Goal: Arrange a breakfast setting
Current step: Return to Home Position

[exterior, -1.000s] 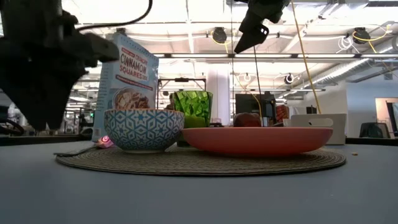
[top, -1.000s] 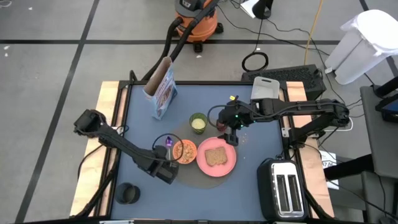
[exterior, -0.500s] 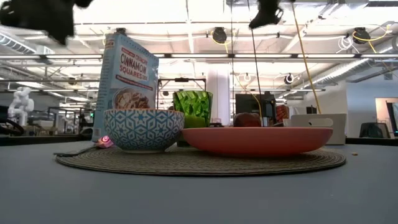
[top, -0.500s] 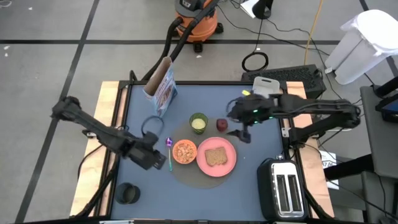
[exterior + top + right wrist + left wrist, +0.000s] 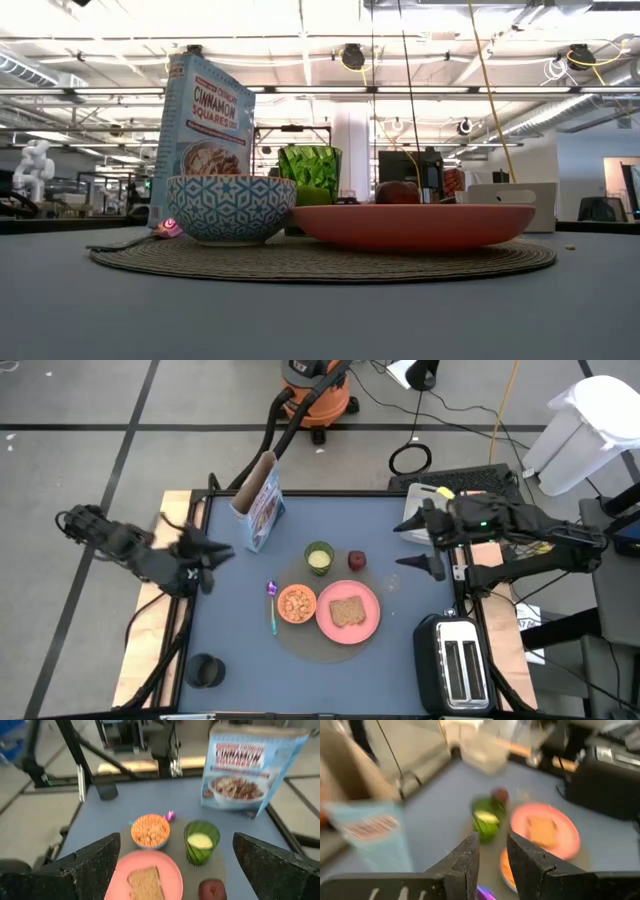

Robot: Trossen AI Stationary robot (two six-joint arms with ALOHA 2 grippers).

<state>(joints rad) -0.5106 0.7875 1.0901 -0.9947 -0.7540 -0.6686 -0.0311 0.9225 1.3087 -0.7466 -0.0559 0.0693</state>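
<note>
On a round woven placemat (image 5: 335, 632) stand a pink plate (image 5: 366, 622) with a brown toast slice (image 5: 348, 611), an orange bowl of cereal (image 5: 297, 603) and a green cup (image 5: 319, 558). A dark-red fruit (image 5: 357, 561) rests by the cup. A purple-teal spoon (image 5: 272, 606) lies left of the bowl. The blue cereal box (image 5: 262, 505) stands at the far left. My left gripper (image 5: 205, 546) hovers near the table's left edge, its fingers (image 5: 465, 862) a little apart and empty. My right gripper (image 5: 411, 547) hovers near the right edge, wide open and empty (image 5: 182, 870).
A black toaster (image 5: 458, 660) stands at the near right corner, and a dark round object (image 5: 205, 671) at the near left. A white bin stands at the far right. In the low view, the bowl (image 5: 231, 208) and plate (image 5: 410, 225) sit side by side.
My left gripper has drawn back from the bowl and spoon toward the table's left edge and risen out of the low view. My right gripper has pulled away from the fruit toward the right edge and risen. The fruit stays beside the cup.
</note>
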